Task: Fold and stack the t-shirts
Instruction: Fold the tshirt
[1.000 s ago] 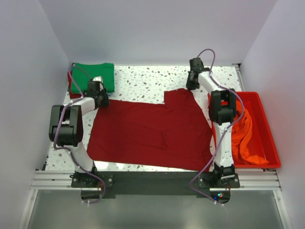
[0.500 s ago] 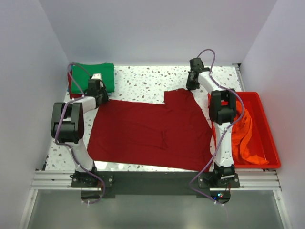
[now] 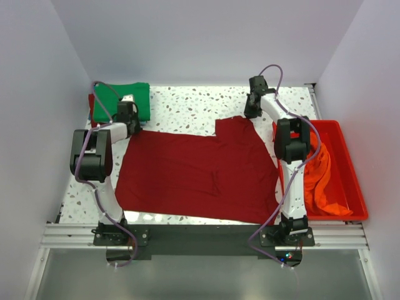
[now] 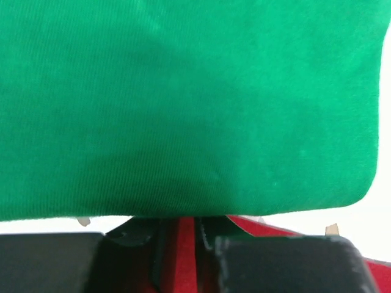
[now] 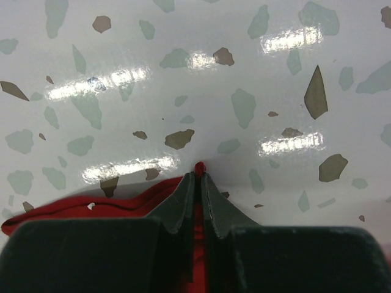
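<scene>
A dark red t-shirt (image 3: pixel 200 172) lies spread flat across the table's middle. My left gripper (image 3: pixel 130 125) is shut on its far left corner, red cloth showing between the fingers (image 4: pixel 182 253). A folded green t-shirt (image 3: pixel 122 100) lies at the far left, just beyond that gripper, and fills the left wrist view (image 4: pixel 183 104). My right gripper (image 3: pixel 252 111) is shut on the red shirt's far right corner (image 5: pixel 199 166), low over the table. An orange t-shirt (image 3: pixel 322 178) lies bunched in the red tub.
The red plastic tub (image 3: pixel 353 181) stands along the table's right edge, beside the right arm. A strip of darker red cloth (image 3: pixel 92 112) shows under the green shirt's left side. The terrazzo tabletop (image 3: pixel 194 106) shows between the two grippers.
My left gripper has drawn the shirt's far left corner a little further back, toward the green shirt. The right gripper has not moved.
</scene>
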Robot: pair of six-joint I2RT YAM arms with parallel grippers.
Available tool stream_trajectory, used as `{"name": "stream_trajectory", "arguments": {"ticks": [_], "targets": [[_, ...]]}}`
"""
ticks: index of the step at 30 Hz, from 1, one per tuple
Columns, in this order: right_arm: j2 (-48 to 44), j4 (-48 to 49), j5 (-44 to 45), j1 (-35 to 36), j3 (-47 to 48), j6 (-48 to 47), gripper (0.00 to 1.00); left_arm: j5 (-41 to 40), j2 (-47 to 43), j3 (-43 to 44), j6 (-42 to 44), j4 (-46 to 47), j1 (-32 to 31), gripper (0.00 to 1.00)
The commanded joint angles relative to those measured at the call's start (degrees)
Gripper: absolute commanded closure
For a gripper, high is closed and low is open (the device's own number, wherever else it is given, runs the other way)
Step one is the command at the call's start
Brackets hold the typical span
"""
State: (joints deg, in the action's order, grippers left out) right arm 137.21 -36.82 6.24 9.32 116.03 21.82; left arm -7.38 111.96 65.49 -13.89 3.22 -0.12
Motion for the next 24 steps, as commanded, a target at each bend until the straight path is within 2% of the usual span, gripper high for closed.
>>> {"name": "stream_trajectory", "arguments": {"ticks": [1,3,5,6,7,8,11,15,19,22,24], "targets": [[-1.0,-3.3,-1.3,0.0,1.6,0.3,0.99,-1.0,-1.0,1.4,0.3,-0.8,-0.2,0.83],[-0.9,-3.3,-1.4,0.0,1.8,0.4,0.99,-0.9,-1.0,1.3,0.1,-2.4,-0.2,0.88],[-0.9,-3.4,-1.6,0.0,1.9,0.4,0.99,-1.4,-1.6,0.3,-0.3,-3.1,-0.4,0.86],[-0.9,-3.4,-1.6,0.0,1.9,0.3,0.99,-1.6,-2.0,-1.0,-1.0,-3.1,-0.4,0.80],[-0.9,-3.4,-1.8,0.1,1.9,0.3,0.99,-1.9,-3.1,-1.7,-1.2,-3.1,-0.3,0.69],[-0.9,-3.4,-1.9,0.0,2.0,0.4,0.99,-2.0,-3.5,-2.3,-1.4,-2.8,-0.4,0.53],[-0.6,-3.5,-2.5,0.0,2.4,0.2,0.99,-2.4,-4.2,-2.5,-1.7,-2.7,-0.3,0.38],[-0.2,-3.8,-3.2,0.1,3.2,0.3,0.99,-2.3,-3.6,-0.2,-1.2,-3.1,-0.3,0.37],[-0.4,-3.5,-3.2,0.1,2.9,0.6,0.99,-1.4,-1.8,2.1,-0.5,-3.1,-0.3,0.41],[-0.4,-3.3,-3.3,0.0,2.2,0.6,0.99,-1.1,-0.3,3.2,-0.2,-3.1,-0.3,0.48],[-0.5,-3.3,-3.2,0.1,1.9,0.7,0.99,-0.9,0.1,3.7,-0.2,-3.1,-0.4,0.57]]}}
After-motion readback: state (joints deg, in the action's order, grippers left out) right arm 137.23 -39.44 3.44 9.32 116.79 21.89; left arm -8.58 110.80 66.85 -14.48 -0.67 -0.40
